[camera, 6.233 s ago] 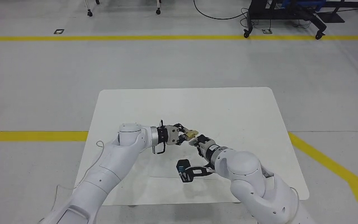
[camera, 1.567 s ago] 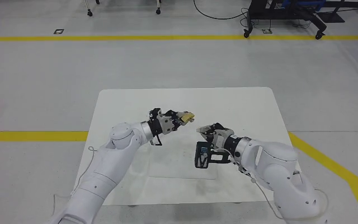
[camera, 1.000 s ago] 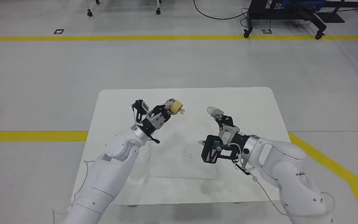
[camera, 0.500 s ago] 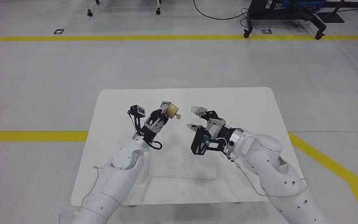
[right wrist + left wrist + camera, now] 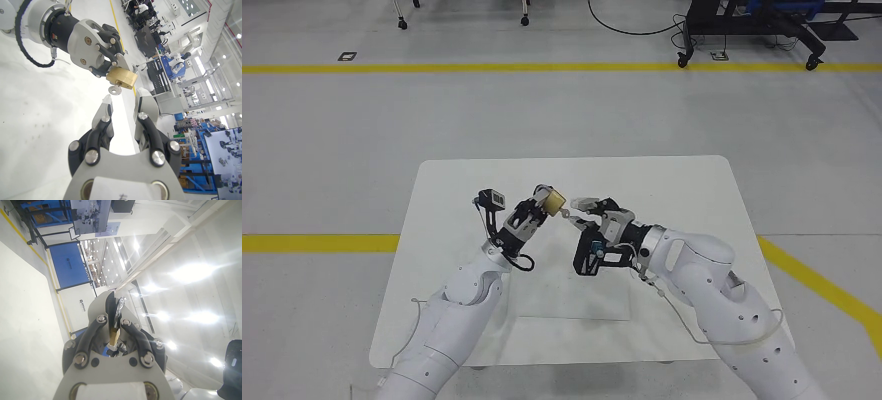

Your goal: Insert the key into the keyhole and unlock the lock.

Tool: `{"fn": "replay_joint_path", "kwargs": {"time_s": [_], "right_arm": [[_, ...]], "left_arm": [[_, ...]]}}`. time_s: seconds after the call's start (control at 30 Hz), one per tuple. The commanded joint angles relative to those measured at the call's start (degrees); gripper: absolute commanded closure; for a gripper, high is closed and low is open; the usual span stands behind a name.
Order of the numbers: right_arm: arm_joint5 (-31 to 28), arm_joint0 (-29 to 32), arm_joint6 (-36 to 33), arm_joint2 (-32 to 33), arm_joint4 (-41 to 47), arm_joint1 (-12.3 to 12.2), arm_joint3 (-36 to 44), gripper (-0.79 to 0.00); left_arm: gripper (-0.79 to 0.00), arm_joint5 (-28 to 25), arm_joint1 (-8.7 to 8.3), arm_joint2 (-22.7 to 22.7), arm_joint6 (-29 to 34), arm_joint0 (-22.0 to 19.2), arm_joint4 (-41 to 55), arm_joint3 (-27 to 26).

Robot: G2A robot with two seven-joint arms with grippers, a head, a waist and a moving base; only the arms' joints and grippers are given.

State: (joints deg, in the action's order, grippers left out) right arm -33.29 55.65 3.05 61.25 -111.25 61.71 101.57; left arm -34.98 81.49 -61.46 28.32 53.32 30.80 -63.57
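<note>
My left gripper (image 5: 111, 65) is held above the white table (image 5: 672, 190), shut on a brass padlock (image 5: 122, 78). A silver key (image 5: 114, 90) sits in the keyhole, its round head sticking out toward my right gripper (image 5: 122, 98). That gripper is open, its two fingertips a short way from the key head, one on each side of it, touching nothing. From above, the padlock (image 5: 553, 201) and my right gripper (image 5: 580, 207) are close together over the table's middle. In the left wrist view the padlock's body and shackle show edge-on between my left gripper's fingers (image 5: 98, 308).
The table top (image 5: 37, 106) below both grippers is bare apart from faint dark marks. Its far edge (image 5: 572, 160) borders grey floor with yellow lines (image 5: 542, 68). Racks and machines stand far off in the room.
My left gripper lifted the padlock and turned it toward the right arm. My right gripper, open, swung up and then moved left until its fingertips stood close to the key.
</note>
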Motion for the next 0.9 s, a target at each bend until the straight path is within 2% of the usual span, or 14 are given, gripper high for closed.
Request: {"fn": "replay_joint_path", "kwargs": {"time_s": [0.0, 0.03, 0.4, 0.8, 0.87], "right_arm": [[-0.1, 0.0, 0.2, -0.1, -0.1, 0.0, 0.0, -0.191], [-0.3, -0.1, 0.3, -0.2, -0.1, 0.1, 0.0, -0.163], [-1.0, -0.3, -0.1, -1.1, -1.2, 0.3, 0.3, -0.175], [-2.9, 1.1, 2.5, 0.3, 0.2, 0.0, 1.3, -0.148], [-3.8, 1.1, 3.0, 0.3, 0.5, 0.0, 1.3, 0.000]], "left_arm": [[0.000, 0.1, 0.06, -0.1, 0.1, 0.1, -0.1, 0.0], [0.000, 0.1, 0.09, -0.1, 0.1, 0.1, -0.2, 0.0], [0.000, 1.3, 0.41, -0.5, 0.8, 0.5, 0.3, 0.0], [0.000, 3.6, 0.71, -1.4, 3.2, -0.2, 3.0, 1.2], [0.000, 3.9, 0.79, -1.5, 3.3, -0.3, 3.2, 1.4]]}}
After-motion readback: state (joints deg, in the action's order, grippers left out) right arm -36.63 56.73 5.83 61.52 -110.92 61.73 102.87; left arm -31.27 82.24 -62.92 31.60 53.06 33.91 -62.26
